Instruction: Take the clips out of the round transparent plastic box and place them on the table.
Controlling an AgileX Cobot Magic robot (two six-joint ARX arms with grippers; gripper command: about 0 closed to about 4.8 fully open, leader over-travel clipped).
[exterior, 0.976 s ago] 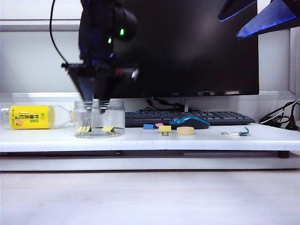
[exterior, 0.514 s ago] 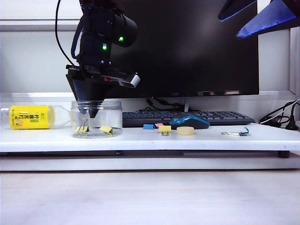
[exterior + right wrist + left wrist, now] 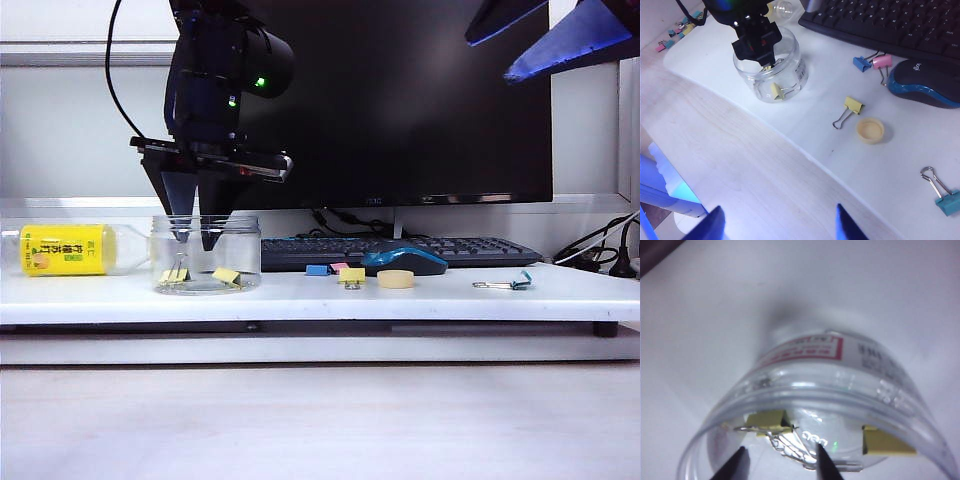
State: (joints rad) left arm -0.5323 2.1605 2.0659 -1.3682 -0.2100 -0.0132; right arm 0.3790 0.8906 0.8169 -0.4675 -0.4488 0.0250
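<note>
— Clips (image 3: pixel 771 421): where do we stand?
— I count one yellow clip (image 3: pixel 351 276) out on the table (image 3: pixel 300 300), two left inside the box (image 3: pixel 205 255).
— Grippers?
— My left gripper (image 3: pixel 781 464) is dipped into the box, fingers apart, still above the clips. Right gripper (image 3: pixel 777 220) hangs wide apart, well away.

Two clips (image 3: pixel 228 276) sit in the box (image 3: pixel 206 254) at the desk's (image 3: pixel 300 297) left, left tool (image 3: pixel 197 238) dipped inside; another clip (image 3: pixel 351 276) lies right of it, before the keyboard (image 3: pixel 400 251).
</note>
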